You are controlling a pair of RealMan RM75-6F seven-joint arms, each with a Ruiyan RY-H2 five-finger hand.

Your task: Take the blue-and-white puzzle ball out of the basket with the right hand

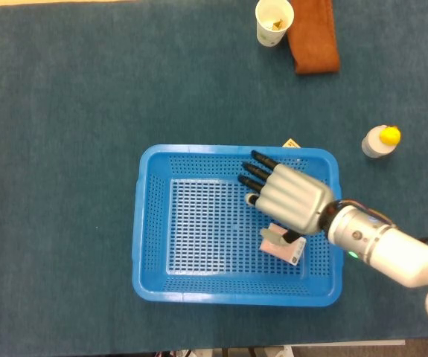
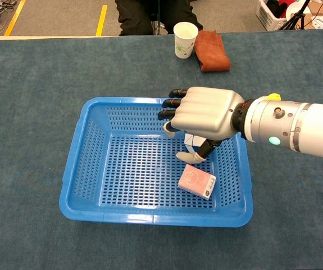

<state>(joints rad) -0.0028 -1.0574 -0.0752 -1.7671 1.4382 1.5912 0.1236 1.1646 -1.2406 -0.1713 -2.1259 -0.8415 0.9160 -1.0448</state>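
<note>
Over the blue basket [image 2: 88,163] hangs the right hand [image 2: 205,113], with its gray back turned up. Its dark fingers [image 2: 169,103] point toward the left side of the basket and are bent down a bit, lying side by side. The thumb [image 2: 198,154] curls under the palm. The blue-and-white puzzle ball [image 2: 192,140] sits under the palm, inside the basket on its right side, and only a small bit of it shows in the chest view. In the head view the hand [image 1: 289,198] hides the ball. I cannot tell if the fingers are squeezing the ball or only covering it. A small pink box [image 2: 196,181] lies flat on the basket floor, just beside the thumb. On the table beyond the basket stand a paper cup [image 2: 185,39] and a brown cloth [image 2: 212,50]. A small bottle with a yellow cap [image 1: 380,140] stands on the right.
</note>
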